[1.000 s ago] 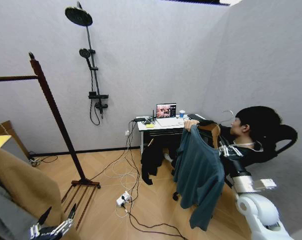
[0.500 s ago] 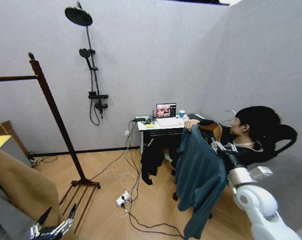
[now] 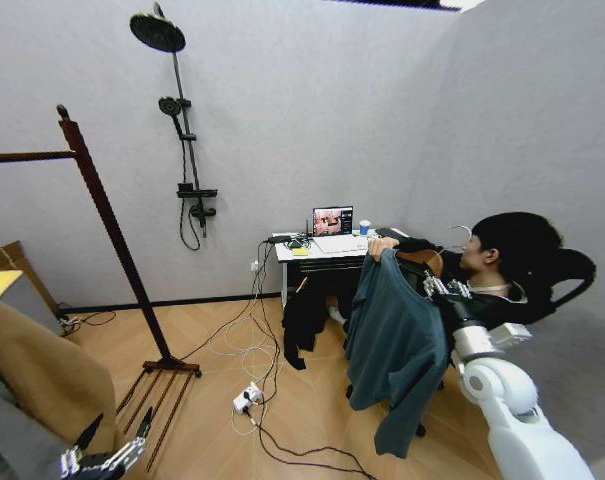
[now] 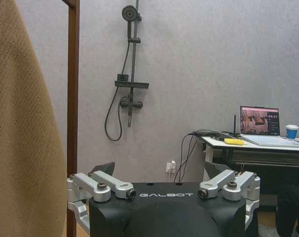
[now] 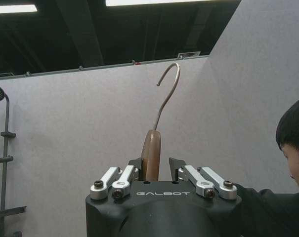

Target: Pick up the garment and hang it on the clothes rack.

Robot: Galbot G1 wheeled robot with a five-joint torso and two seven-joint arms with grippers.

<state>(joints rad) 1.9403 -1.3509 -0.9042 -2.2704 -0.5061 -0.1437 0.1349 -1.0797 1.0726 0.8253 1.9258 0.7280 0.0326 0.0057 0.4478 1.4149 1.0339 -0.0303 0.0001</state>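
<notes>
Garment: dark teal long-sleeved top hanging on a wooden hanger, held up at the right of the head view, just in front of a seated person and beside a small desk.
Change: over the last second the top has swung; its lower hem has lifted and drawn in toward the robot's right arm, and the arm's elbow now sits slightly higher and further inward. The room itself has not shifted, so the robot's base seems to be standing where it was.
Meaning for the task: the pick-up is still under way and the carry not yet begun; the top is still well apart from the clothes rack, which stands across the floor at the left.
Right gripper: its two fingers stand partly open around the neck of the hanger, the metal hook rising free above them.
Left gripper: low at the robot's left, near a long tan coat; its fingers stand spread wide with nothing between them.
Rack: one knob-topped post and part of the top rail are in view, with the slatted foot base on the floor; the visible stretch of rail is bare.
Containers: a blue cup stands on the desk beside an open laptop; its contents cannot be seen.
Floor hazard: loose cables and a power strip lie between the robot and the rack.
</notes>
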